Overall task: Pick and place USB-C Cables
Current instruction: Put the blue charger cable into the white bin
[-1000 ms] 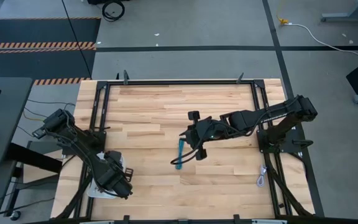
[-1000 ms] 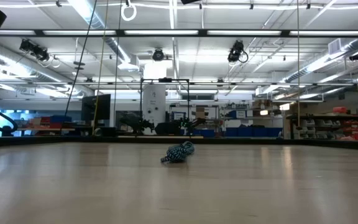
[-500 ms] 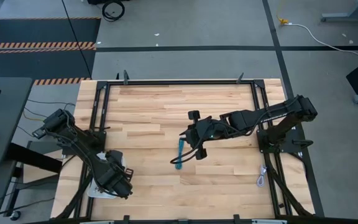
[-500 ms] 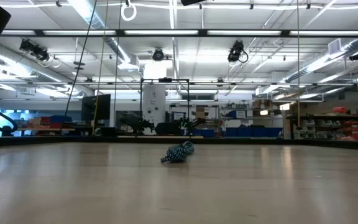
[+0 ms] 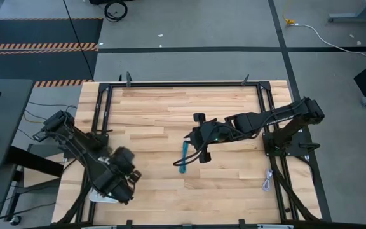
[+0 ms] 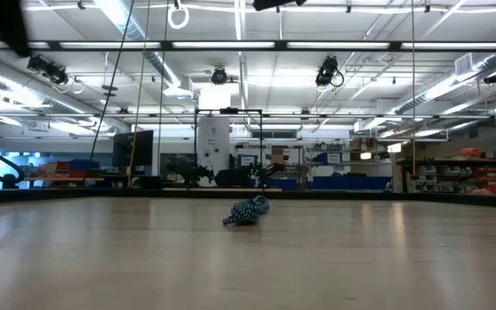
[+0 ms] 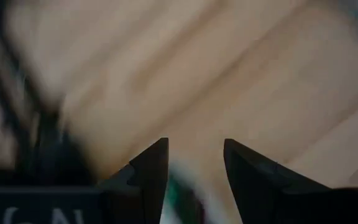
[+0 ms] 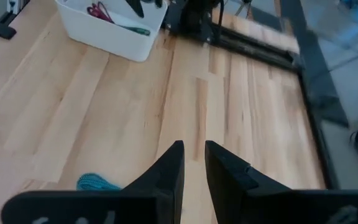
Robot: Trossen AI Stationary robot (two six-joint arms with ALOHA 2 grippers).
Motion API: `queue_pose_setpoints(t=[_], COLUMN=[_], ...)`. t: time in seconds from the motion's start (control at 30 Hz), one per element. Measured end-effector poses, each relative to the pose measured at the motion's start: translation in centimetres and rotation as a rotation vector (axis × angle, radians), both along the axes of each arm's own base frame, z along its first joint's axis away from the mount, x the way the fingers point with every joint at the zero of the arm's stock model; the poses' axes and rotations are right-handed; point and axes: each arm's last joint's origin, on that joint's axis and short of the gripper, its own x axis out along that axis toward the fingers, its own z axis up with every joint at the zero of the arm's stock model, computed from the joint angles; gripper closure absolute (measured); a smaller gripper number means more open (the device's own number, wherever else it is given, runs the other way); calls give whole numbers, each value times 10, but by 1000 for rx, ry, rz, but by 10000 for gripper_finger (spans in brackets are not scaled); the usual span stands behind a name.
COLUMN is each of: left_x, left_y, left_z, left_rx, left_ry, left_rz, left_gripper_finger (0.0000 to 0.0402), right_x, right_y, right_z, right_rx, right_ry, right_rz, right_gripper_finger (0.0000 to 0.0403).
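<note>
A teal USB-C cable bundle (image 5: 183, 156) lies flat on the wooden table near its middle; it also shows in the low view (image 6: 248, 210) and the right wrist view (image 8: 95, 182). My right gripper (image 5: 194, 141) hangs just right of it, empty, its fingers (image 8: 192, 149) close together with a narrow slit. My left gripper (image 5: 124, 160) is at the near left beside a white bin (image 5: 100, 193), open and empty (image 7: 193, 149). The bin (image 8: 107, 34) holds a dark red cable (image 8: 98, 10) and a green cable (image 8: 138, 29). A pale grey cable (image 5: 267, 182) lies at the near right.
A black metal frame (image 5: 183, 83) runs around the table's far edge and sides. The arm bases stand at the left (image 5: 91, 143) and right (image 5: 284, 140) edges. Bare wood lies between the teal cable and the bin.
My left gripper has risen from over the white bin and swung toward the table's middle and far side, blurred in motion. My right gripper and the teal cable have kept still.
</note>
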Motion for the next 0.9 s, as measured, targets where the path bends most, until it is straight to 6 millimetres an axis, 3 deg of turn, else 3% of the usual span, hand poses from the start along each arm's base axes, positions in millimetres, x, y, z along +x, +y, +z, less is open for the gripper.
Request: queue_pose_setpoints(t=[0.13,0.3,0.6,0.9], left_x=[11,25,72,104], left_y=[2,11,25,36], left_z=[18,28,28,30], left_rx=[241,399,470,376], left_ry=[-161,-125,-8,89], left_rz=[-186,-320,-580,-1020], left_gripper_finger=[239,239,239,239], right_x=[-7,-24,-52,-82], right_y=[-2,-6,-1,33], right_z=[-8,-22,-34,-37], right_rx=[65,140,382,522], right_ry=[95,293,562,804], right_rz=[-77,-218,-528,-686], right_gripper_finger=[331,331,331,331])
